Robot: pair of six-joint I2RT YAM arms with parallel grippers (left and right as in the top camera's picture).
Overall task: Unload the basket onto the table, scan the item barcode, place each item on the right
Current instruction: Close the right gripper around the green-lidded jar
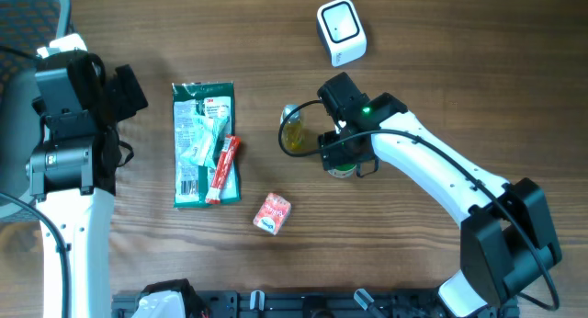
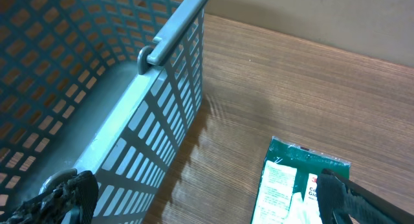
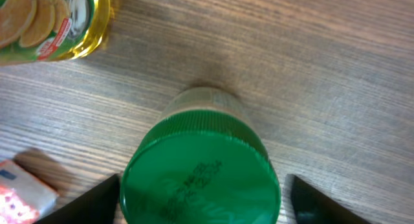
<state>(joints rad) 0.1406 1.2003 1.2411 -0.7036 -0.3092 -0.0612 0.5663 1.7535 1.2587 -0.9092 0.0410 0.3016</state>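
At the far left, my left gripper (image 2: pixel 204 182) hangs with its fingers spread wide and nothing between them, over the edge of a blue mesh basket (image 2: pixel 97 88) and the bare worktop (image 2: pixel 310 88) beside it. The top corner of a green packet (image 1: pixel 197 143) shows just past my left gripper's right fingertip. From overhead that packet lies flat and lengthwise, with a red stick (image 1: pixel 223 169) lying across its lower right edge. Further right and nearer the front sits a small red box (image 1: pixel 272 213), apart from the packet.

Next comes a yellow bottle (image 1: pixel 294 132) on its side, its label showing round slices. Just beside it to the right stands the green-lidded jar (image 3: pixel 200 179), upright on the worktop, directly beneath my right gripper (image 1: pixel 340 162). My right gripper is spread, one finger on each side of the lid. A sliver of worktop shows between the lid and the right-hand finger (image 3: pixel 323 201). The left-hand one sits close against the rim, and I cannot tell whether it touches. The jar is not lifted.

The white scanner (image 1: pixel 342 30) sits at the far edge of the worktop, well apart from the jar and slightly to its right.
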